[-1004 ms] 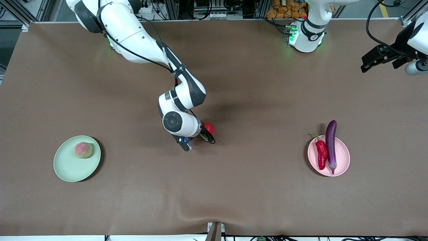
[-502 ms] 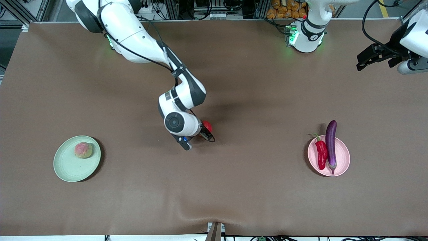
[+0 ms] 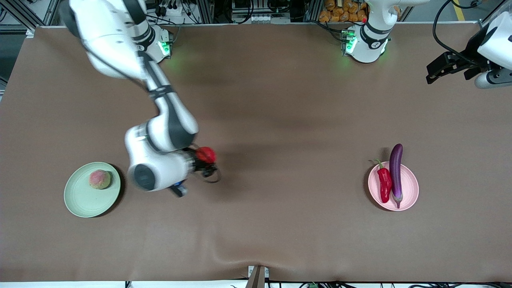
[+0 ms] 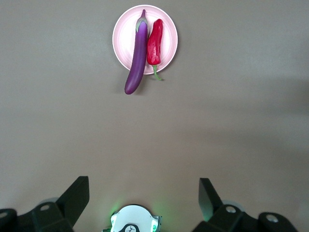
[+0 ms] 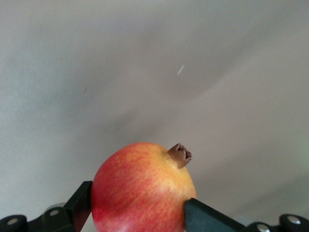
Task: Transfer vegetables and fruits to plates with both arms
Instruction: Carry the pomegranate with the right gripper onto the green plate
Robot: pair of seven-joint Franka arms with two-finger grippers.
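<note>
my right gripper (image 3: 202, 162) clasped the small round red pomegranate (image 3: 205, 154) above the table; next, the pale green plate (image 3: 80, 202). my left gripper (image 4: 144, 195) waited, wide.

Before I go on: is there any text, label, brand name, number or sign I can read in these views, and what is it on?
No readable text in any view.
Left arm base: a small dark round mark on the white collar, too small to read.
Clutter along the table's top edge: no legible labels.
Pomegranate, held in the right claw: no sticker or print.
Pink plate, green plate, eggplant, chili pepper: unmarked.
</note>
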